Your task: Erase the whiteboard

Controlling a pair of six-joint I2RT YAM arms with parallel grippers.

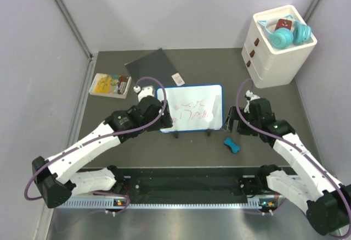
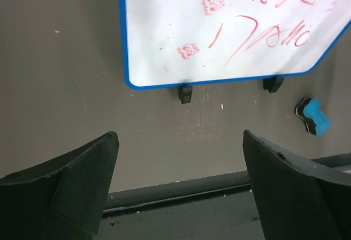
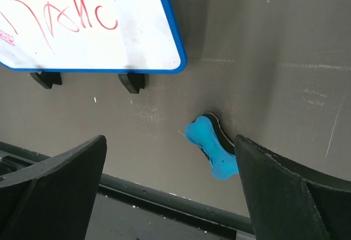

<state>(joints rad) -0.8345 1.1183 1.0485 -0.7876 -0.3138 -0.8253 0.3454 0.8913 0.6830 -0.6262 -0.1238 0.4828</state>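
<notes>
Overhead view of a dark surface (image 1: 109, 135) with two robot arms reaching in from 6 o'clock. At 10 o'clock lie a yellow packet (image 1: 109, 84) and a dark grey sheet (image 1: 152, 63).

The left end effector (image 2: 179, 141) hovers at the 9 o'clock edge of the whiteboard (image 1: 192, 108), its jaws spread wide and holding nothing. The whiteboard sits at the centre of the surface, blue-framed, on small black feet. Red handwriting and two small red stamps cover its face, and none of it is wiped yet.

At 4 o'clock from the whiteboard, near its corner but apart from it, lies a small blue bone-shaped eraser (image 1: 232, 144). The right end effector (image 3: 170, 141) hangs near the whiteboard's 3 o'clock edge, above the eraser, jaws wide and empty. In its wrist view the eraser sits off-centre at 4 o'clock, just beside the right finger.

At 1 o'clock stands a white drawer unit (image 1: 274, 59) with turquoise headphones (image 1: 285, 34) on top.

The step in hand appears to be fetching the eraser, with erasing not yet begun. The next move likely calls for the right end effector to centre over the eraser, descend, and close across its narrow waist.
</notes>
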